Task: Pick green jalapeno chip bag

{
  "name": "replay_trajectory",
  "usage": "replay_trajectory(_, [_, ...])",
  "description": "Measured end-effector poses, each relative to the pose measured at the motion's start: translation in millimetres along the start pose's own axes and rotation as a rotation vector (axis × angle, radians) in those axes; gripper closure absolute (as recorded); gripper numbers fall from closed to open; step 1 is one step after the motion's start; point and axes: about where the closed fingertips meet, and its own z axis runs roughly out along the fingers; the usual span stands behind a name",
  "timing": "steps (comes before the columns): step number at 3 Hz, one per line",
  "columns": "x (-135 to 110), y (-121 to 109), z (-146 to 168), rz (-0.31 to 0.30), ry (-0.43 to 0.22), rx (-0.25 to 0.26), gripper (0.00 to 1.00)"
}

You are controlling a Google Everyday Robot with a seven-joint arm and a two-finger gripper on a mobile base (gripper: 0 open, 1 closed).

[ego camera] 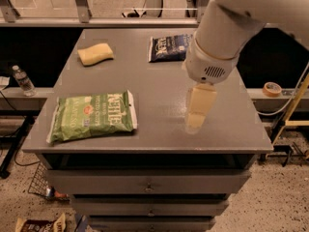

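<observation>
While the tool point(197, 114) hangs over the front right of the worktop point(159, 81), spread or pressed together I cannot tell, the green jalapeno chip bag point(91, 116) lies flat well to its left, long axis along the front edge.

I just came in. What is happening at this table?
A robot arm is set to pick the green jalapeno chip bag, which lies flat on the front left of the grey table. The gripper hovers over the table's right side, well apart from the bag. A dark blue chip bag and a yellow sponge lie at the back, untouched.
</observation>
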Motion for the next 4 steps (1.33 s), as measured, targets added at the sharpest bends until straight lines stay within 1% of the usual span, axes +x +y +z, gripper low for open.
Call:
replay_trajectory(1, [-15.2,-3.4,26.8,0.044,-0.028,0.042,0.0])
replay_trajectory(2, [-38.7,-4.5,35.1,0.067,-0.078,0.088,0.0])
replay_trajectory(3, [-82.3,-6.7,49.7,0.041,-0.17,0.105,0.0])
replay_trajectory(4, [-85.5,-8.1,54.3,0.036,-0.167,0.108,0.0])
